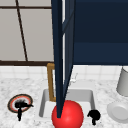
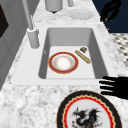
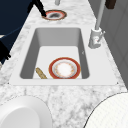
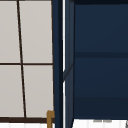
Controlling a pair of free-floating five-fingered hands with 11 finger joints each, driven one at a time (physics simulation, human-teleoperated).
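My left hand [image 1: 21, 105] hovers over the dragon plate [image 1: 20, 103] on the bench [image 1: 15, 87] left of the sink [image 1: 45, 100]; in the left side view its fingers [image 2: 110, 85] are straight and spread at the plate's rim. Right hand [image 1: 94, 115] hangs at the sink's right front edge; I cannot tell its fingers. A red-rimmed plate [image 2: 63, 62] lies in the basin. A red ball [image 1: 67, 115] sits in front.

The left hand [image 1: 21, 105] hangs over the dragon-patterned black-rimmed round plate [image 1: 10, 102] on the marble counter. In the left side view its straight, spread fingers [image 2: 106, 86] reach level past that plate's far rim. The right hand [image 1: 94, 115] hovers well right of the plate, fingers seemingly curled downward.
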